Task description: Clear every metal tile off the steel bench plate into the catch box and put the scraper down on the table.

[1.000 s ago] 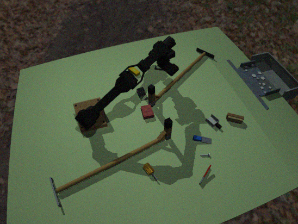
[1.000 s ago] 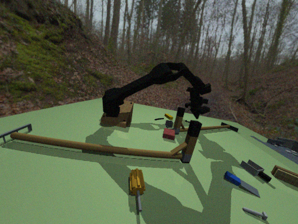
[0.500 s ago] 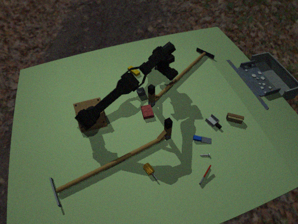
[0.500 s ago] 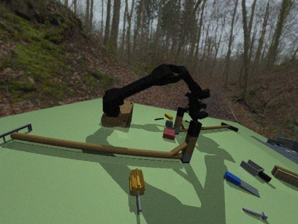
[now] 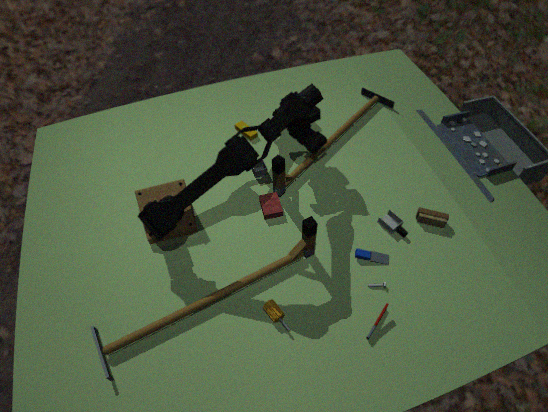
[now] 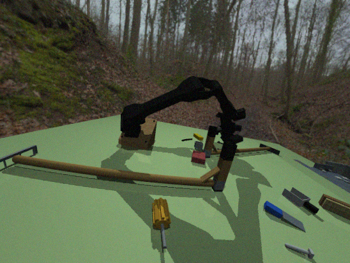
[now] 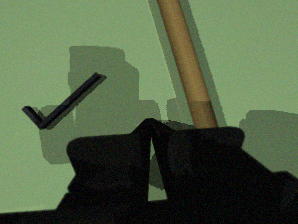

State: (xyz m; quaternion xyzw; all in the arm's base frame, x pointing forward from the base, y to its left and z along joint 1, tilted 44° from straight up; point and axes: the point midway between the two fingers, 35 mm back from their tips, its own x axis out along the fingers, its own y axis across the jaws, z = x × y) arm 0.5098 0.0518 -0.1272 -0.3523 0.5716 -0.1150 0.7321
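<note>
Metal tiles [image 5: 476,145] all lie on the steel bench plate [image 5: 452,142], none in the catch box [image 5: 505,132]. My gripper [image 5: 315,142], fully closed and empty, hovers beside the shorter scraper [image 5: 332,136]; the long scraper [image 5: 200,302] lies untouched on the table.

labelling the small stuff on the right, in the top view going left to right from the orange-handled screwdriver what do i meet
orange-handled screwdriver → blue-handled blade → red-handled tool → grey scoop with black handle → brown wooden block → catch box

Outdoor woodland, bare trees [image 6: 287,48], leaf litter [image 5: 125,45]
</note>
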